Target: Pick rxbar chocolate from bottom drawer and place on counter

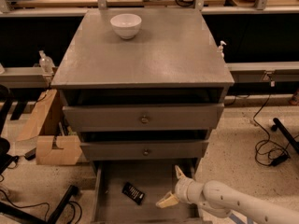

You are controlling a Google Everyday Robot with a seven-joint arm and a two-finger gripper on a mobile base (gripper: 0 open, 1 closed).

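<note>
The rxbar chocolate (133, 192) is a small black-wrapped bar lying flat on the floor of the open bottom drawer (154, 181), left of centre. My gripper (171, 185) is over the right part of the drawer, to the right of the bar and apart from it. Its two pale fingers are spread open and hold nothing. The white arm reaches in from the lower right. The counter (154, 55) is the broad grey top of the cabinet.
A white bowl (125, 25) stands at the back of the counter. The two upper drawers (144, 118) with small knobs are shut or nearly shut. Cardboard boxes (51, 146) and cables lie on the floor to the left; black cables (271, 148) lie to the right.
</note>
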